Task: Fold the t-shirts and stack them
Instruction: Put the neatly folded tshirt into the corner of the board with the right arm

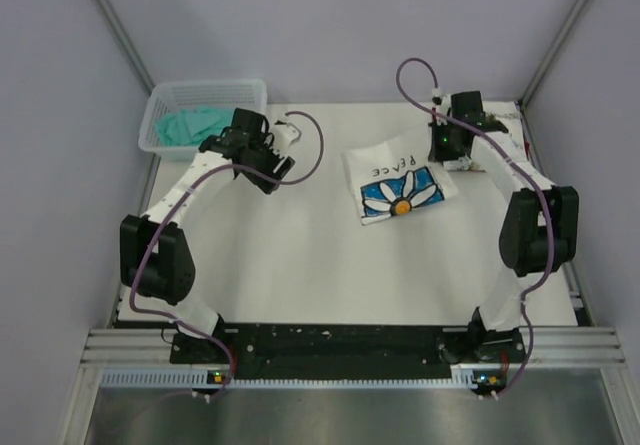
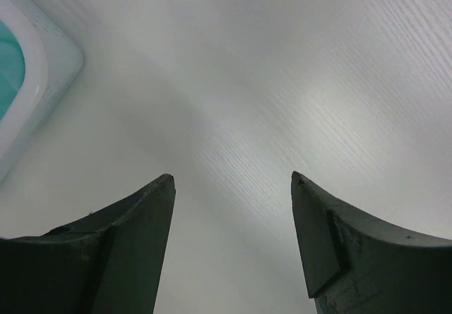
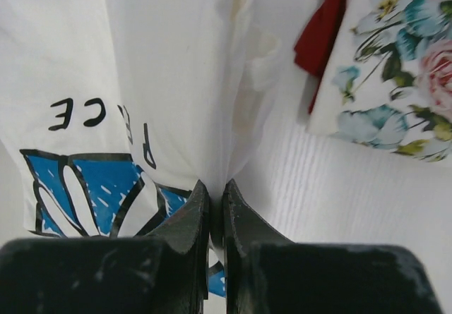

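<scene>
Your white daisy-print t-shirt (image 1: 400, 187) hangs folded above the table, right of centre, with your right gripper (image 3: 217, 190) pinched tight on a creased ridge of its cloth. The rose-print t-shirt (image 3: 395, 74) and dark red t-shirt (image 3: 323, 25) lie just beside it. Your left gripper (image 2: 233, 180) hangs spread wide near the plastic basket (image 1: 210, 84).

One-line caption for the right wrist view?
Right end effector pinches the white daisy-print t-shirt; a rose-print shirt and dark red shirt lie beside it.

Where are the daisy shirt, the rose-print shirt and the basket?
daisy shirt (image 1: 400, 197): top external view, on the blue flower print.
rose-print shirt (image 3: 395, 60): right wrist view, on its floral cloth.
basket (image 1: 210, 90): top external view, on its far wall.
</scene>
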Controlling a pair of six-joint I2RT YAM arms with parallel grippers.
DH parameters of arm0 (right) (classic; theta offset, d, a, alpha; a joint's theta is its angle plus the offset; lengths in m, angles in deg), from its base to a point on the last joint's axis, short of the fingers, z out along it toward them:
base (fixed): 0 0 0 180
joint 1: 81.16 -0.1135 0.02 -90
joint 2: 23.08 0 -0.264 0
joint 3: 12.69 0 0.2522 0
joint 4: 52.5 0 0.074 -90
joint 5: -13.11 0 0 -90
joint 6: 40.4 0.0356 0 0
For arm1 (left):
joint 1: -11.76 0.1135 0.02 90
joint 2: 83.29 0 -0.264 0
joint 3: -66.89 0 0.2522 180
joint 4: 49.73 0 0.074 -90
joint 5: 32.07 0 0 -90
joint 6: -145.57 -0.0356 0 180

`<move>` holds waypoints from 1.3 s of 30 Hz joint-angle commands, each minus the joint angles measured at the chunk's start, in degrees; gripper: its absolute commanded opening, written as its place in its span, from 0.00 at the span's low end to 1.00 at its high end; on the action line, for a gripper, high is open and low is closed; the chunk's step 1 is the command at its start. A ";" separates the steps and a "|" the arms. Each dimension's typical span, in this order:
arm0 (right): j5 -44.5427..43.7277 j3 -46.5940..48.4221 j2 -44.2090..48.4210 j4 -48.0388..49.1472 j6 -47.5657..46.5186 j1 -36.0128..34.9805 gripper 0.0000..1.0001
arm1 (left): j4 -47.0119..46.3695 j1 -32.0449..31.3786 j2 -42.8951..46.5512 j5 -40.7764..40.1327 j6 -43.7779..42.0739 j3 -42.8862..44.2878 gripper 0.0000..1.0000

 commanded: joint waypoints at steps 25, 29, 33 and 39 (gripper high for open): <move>-36.22 48.64 -18.98 -12.43 -24.17 3.60 0.00 | -0.17 0.25 0.46 -3.68 -2.72 -0.90 0.71; -35.69 49.26 -18.81 -10.77 -25.84 5.09 0.00 | 0.01 0.25 0.02 -3.68 -2.90 -0.90 0.71; -35.95 49.35 -18.72 -10.06 -26.72 6.15 0.00 | 0.01 0.34 0.11 -3.95 -3.07 -0.99 0.72; -35.43 49.88 -18.19 -9.01 -25.93 8.43 0.00 | -0.08 0.25 -0.16 -4.21 -3.07 -0.99 0.72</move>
